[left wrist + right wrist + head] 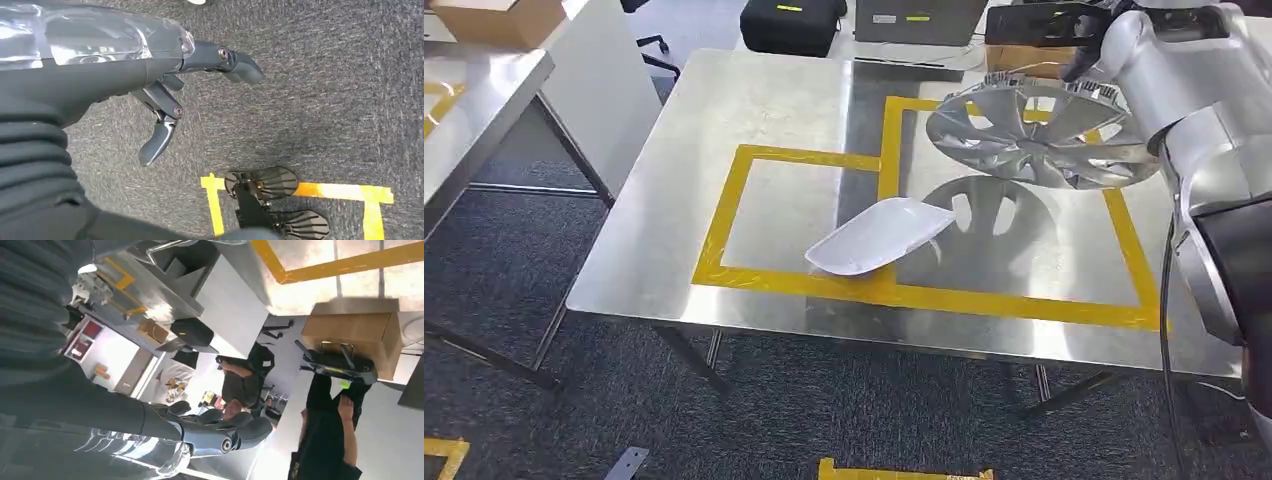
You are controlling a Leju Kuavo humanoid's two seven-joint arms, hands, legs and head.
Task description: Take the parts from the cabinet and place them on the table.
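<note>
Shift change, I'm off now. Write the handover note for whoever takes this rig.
Left hand: hangs over the carpet, fingers apart, holding nothing.
Right hand: grips the far rim of the silver wheel cover, held above the steel table, over the larger taped box.
Done: white plastic part lies on the table, across the yellow tape.
Left: lower the wheel cover onto the table and release it.

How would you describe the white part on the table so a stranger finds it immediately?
Look at the steel table marked with yellow tape. The white part lies across the tape line between the two squares. Unlike the round silver hubcap behind it, it is curved, smooth and long, without spokes.
</note>
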